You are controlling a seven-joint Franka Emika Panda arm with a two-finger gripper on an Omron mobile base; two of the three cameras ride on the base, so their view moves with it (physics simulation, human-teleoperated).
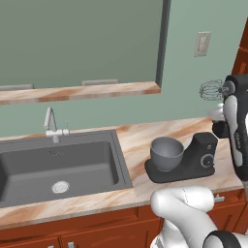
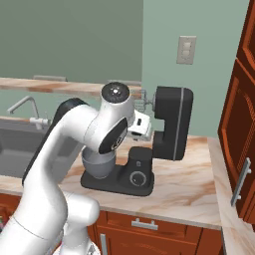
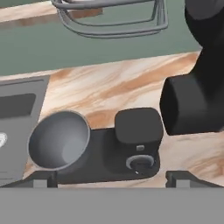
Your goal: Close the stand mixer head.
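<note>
While the head (image 2: 173, 122) is standing tilted up above the bowl (image 1: 166, 152), nothing is closed yet; the fingers (image 3: 111, 178) are gaping apart, gripping nothing.

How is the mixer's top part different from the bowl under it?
The stand mixer head is dark, almost black, and blocky; the bowl is lighter grey and round. The stand mixer head is tipped up high, while the bowl sits low on the mixer base. The head carries a wire whisk; the bowl looks empty. Both belong to one mixer.

Open gap between raised stand mixer head (image 2: 173, 122) and bowl (image 1: 166, 153)
</note>
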